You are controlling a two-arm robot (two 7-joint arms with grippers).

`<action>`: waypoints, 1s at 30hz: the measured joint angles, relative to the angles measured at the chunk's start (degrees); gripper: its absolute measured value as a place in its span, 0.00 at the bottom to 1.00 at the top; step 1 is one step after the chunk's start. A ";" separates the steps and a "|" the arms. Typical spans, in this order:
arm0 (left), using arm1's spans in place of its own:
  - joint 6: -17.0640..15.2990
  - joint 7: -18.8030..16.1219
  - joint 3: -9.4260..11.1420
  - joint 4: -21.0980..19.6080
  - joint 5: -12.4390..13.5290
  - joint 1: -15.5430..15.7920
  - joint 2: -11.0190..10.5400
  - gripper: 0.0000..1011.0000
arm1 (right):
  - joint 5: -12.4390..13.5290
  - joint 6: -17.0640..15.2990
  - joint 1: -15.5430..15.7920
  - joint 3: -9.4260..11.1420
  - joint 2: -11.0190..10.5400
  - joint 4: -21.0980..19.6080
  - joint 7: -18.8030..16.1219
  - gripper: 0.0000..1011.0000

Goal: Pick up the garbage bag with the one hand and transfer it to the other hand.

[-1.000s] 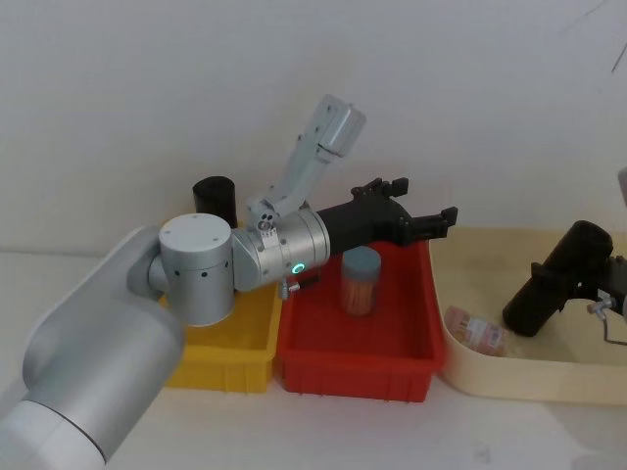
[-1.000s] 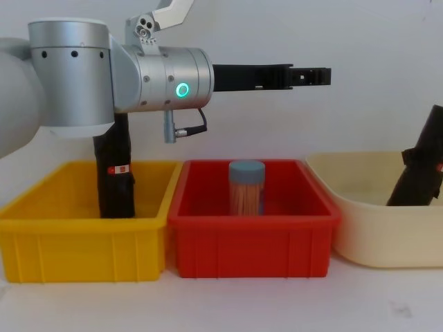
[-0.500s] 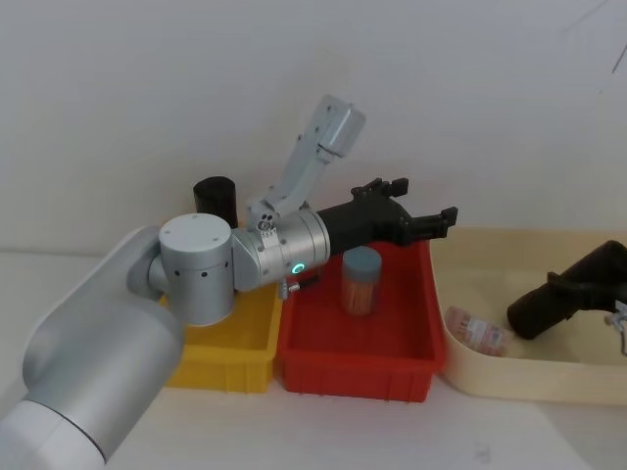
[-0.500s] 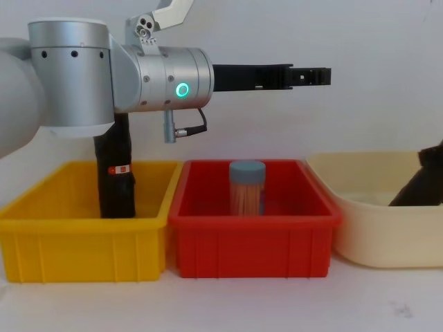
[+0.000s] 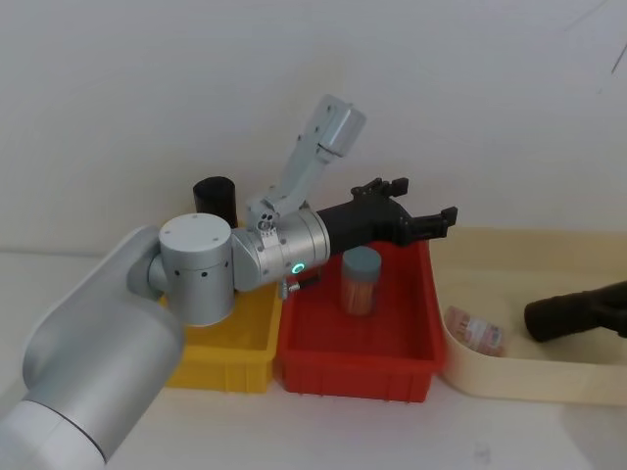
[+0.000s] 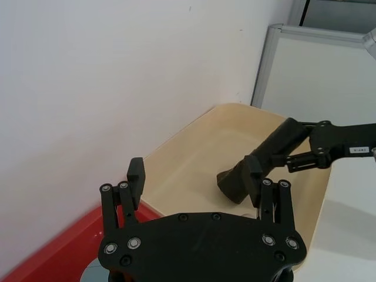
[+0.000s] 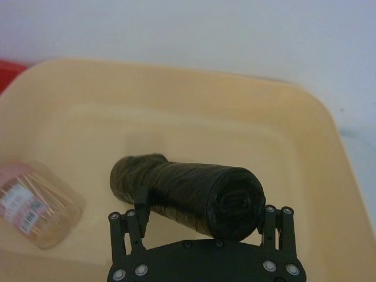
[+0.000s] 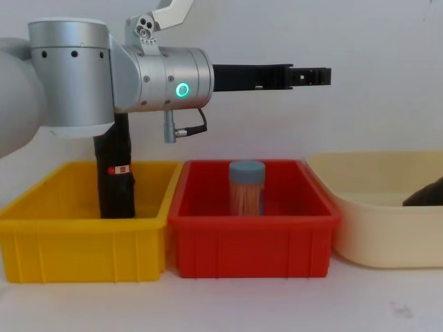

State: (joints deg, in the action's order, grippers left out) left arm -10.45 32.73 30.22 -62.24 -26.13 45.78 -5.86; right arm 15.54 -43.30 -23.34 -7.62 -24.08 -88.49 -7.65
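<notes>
Right gripper (image 7: 202, 226) jaws open around garbage bag (image 7: 182, 191), roll lying level inside cream tub (image 7: 305, 153), left gripper (image 8: 310, 76) jaws spread, raised above red bin (image 8: 252, 211).

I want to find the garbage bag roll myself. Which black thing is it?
Look at the cream tub right of the red bin. The garbage bag is the plain black roll lying tipped over in it, between the open jaws of the right gripper. The other black roll stands upright in the yellow bin, with a red label.

Black garbage bag (image 5: 573, 310) roll, lying tilted, cream tub (image 5: 509, 367)
</notes>
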 joint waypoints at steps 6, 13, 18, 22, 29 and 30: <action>0.00 0.00 0.00 0.00 0.00 0.00 0.00 0.99 | -0.03 -1.37 1.18 0.91 -0.74 -1.32 0.30 0.99; 0.00 0.00 0.00 0.00 0.00 0.00 0.00 0.99 | -0.93 -1.54 2.07 1.62 -1.45 -2.70 0.94 0.99; 0.00 0.00 0.00 0.00 0.00 0.00 0.00 0.99 | -1.86 -0.39 2.17 1.67 -1.85 -3.54 1.37 0.99; 0.00 0.00 0.00 0.00 0.00 0.00 0.01 0.99 | -2.87 1.06 1.94 1.43 -2.16 -4.20 1.68 0.99; 0.00 0.00 0.00 0.00 0.00 0.00 0.00 0.99 | -4.76 3.72 0.71 0.56 -2.63 -5.18 1.89 0.99; 0.00 0.00 0.00 0.00 0.00 0.00 0.00 0.99 | -4.90 3.92 0.63 0.51 -2.64 -5.21 1.89 0.99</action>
State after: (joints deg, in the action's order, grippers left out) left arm -10.45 32.73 30.22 -62.24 -26.13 45.78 -5.85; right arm 10.64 -39.39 -22.70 -7.11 -26.72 -93.69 -5.76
